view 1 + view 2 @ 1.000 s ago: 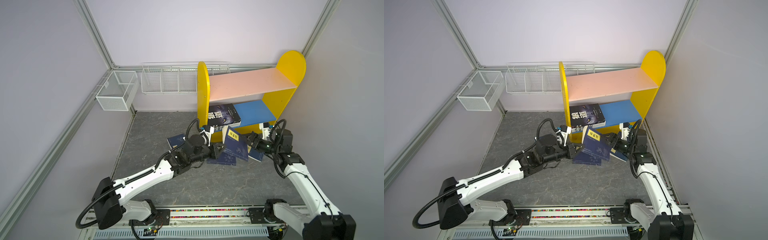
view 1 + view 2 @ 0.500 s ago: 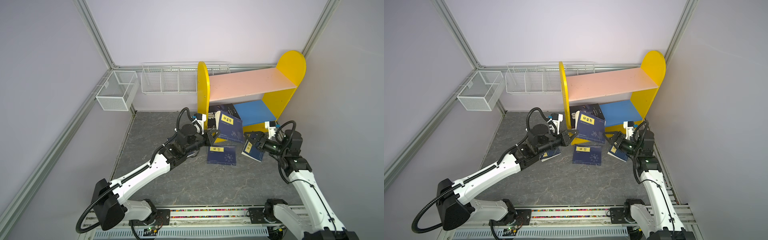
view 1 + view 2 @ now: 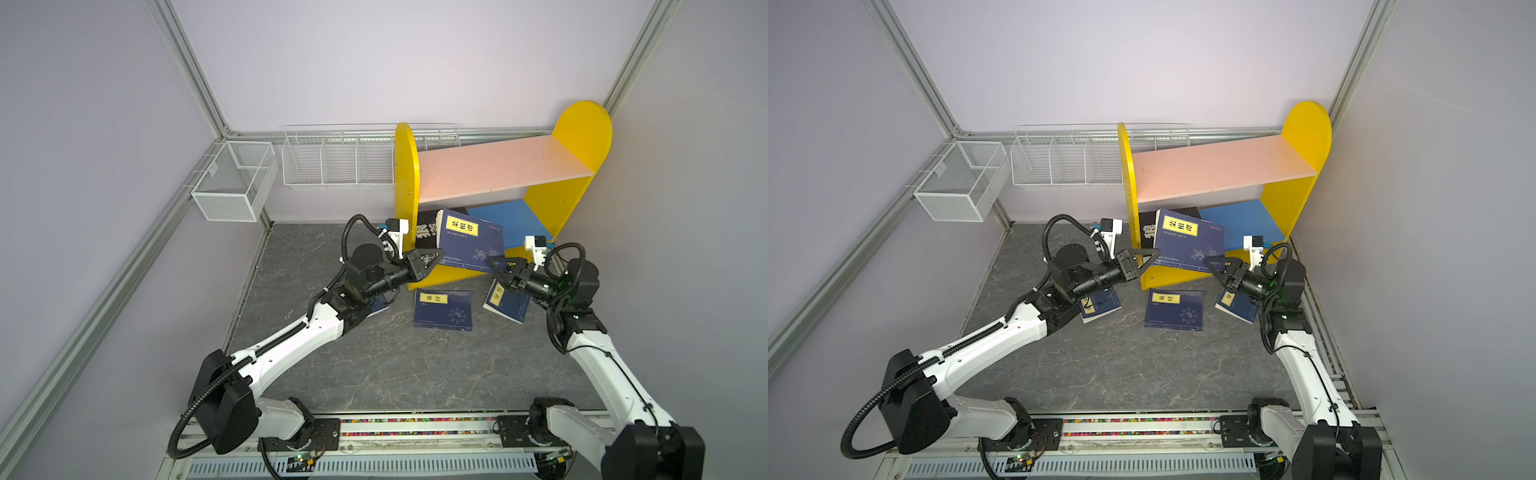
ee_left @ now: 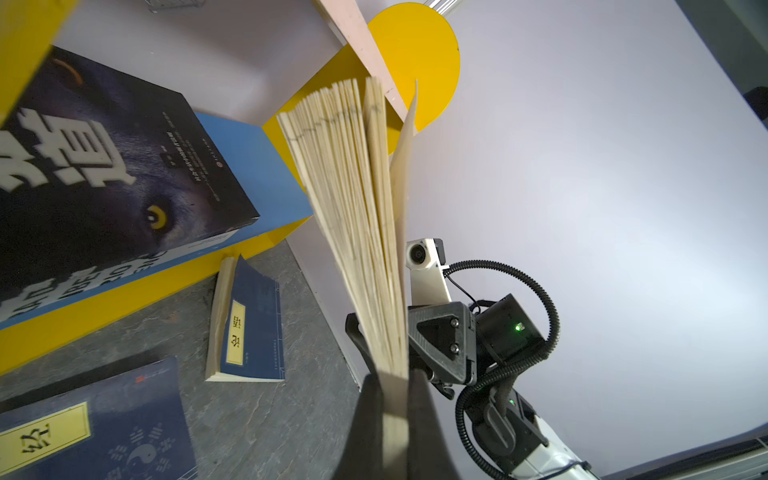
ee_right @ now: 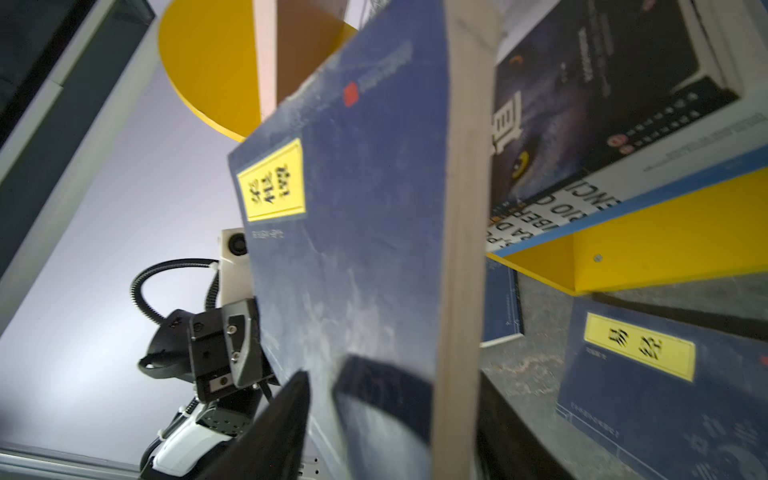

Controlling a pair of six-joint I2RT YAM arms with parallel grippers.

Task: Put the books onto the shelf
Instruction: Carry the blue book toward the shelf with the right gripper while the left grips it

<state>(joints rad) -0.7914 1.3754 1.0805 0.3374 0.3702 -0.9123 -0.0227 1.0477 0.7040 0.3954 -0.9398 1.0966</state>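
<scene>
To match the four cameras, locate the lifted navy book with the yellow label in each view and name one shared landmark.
In a top view: lifted navy book, centre, tilted before the shelf.
In a top view: same place.
Left wrist: fanned page edges, mid-picture.
Right wrist: its cover fills the middle.
Landmark: black wolf-eye book, in all four.

The grey stone-patterned tabletop (image 3: 395, 374) carries the shelf (image 3: 405, 166), which stands just beyond both grippers. Its blue lower board (image 3: 511, 216) carries a white book with black lettering (image 4: 83, 282). A black-covered book (image 3: 426, 230) lies flat on top of that, just beyond the left gripper (image 3: 434, 259).

Three books lie flat on the tabletop:
- The centre navy book (image 3: 443, 309) lies below and between the grippers.
- The right navy book (image 3: 507, 305) lies directly beneath the right gripper (image 3: 494, 268).
- The left navy book (image 3: 1100, 305) lies under the left arm, behind its gripper, partly hidden.
</scene>
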